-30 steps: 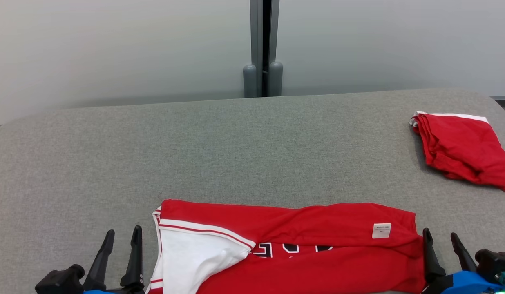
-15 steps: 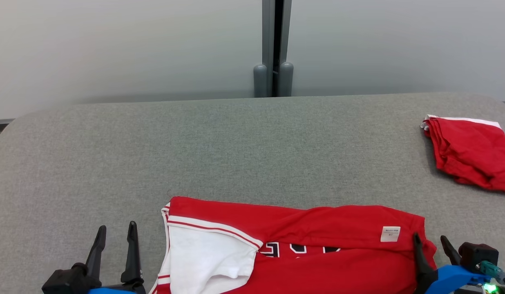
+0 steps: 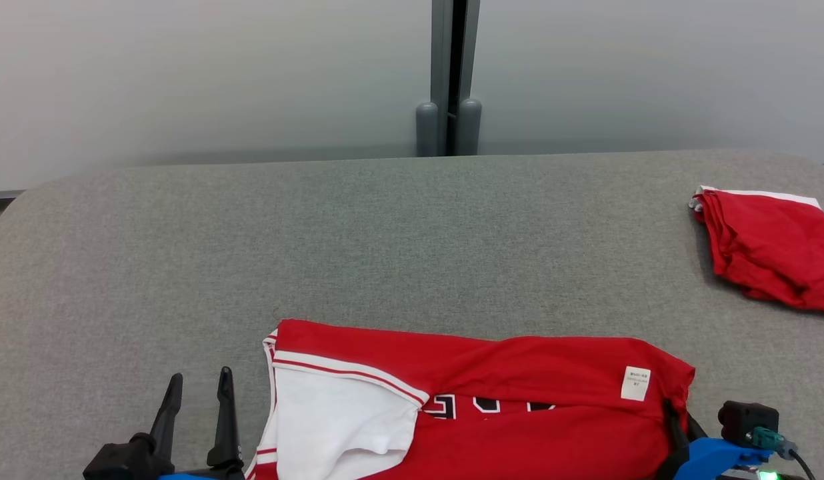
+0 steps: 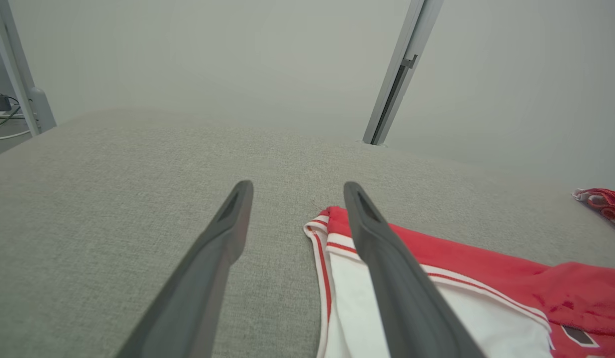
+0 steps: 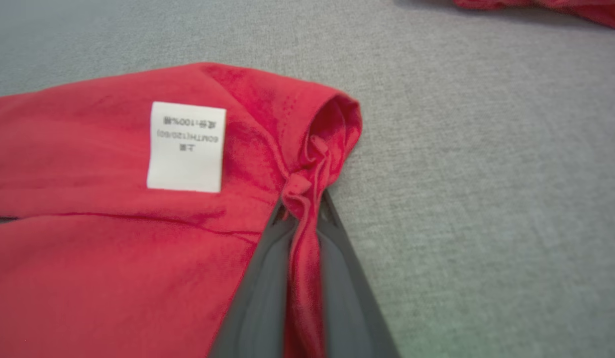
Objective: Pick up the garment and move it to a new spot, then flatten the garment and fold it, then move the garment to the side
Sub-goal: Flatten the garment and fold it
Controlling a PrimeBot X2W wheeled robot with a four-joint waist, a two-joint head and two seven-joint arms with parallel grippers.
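The red garment (image 3: 519, 427) lies along the bottom of the head view, stretched sideways on the grey table (image 3: 385, 233), with its near part cut off by the frame's lower edge. A white panel (image 3: 332, 420) edged in red stripes shows at its left end. Black lettering (image 3: 482, 405) peeks from a fold near bottom centre, and a white label (image 3: 637, 383) sits near its right end.

The right gripper (image 3: 677, 420) is at the lower right of that view, clenched on the garment's right edge. In the right wrist view its two dark fingers (image 5: 267, 278) rise from bottom centre with a bunched ridge of red cloth pinched between them, and the label is up and to the left of the pinch.

The left gripper (image 3: 201, 375) stands at the lower left of the head view, jaws apart and holding nothing, just beside the striped end. In the left wrist view one finger overlaps the white panel, and I cannot tell whether it touches.

A second red bundle (image 3: 765, 247) lies at the right edge, well apart from the garment. Behind the table is a pale wall (image 3: 185, 80) with a grey post (image 3: 449, 73) at top centre
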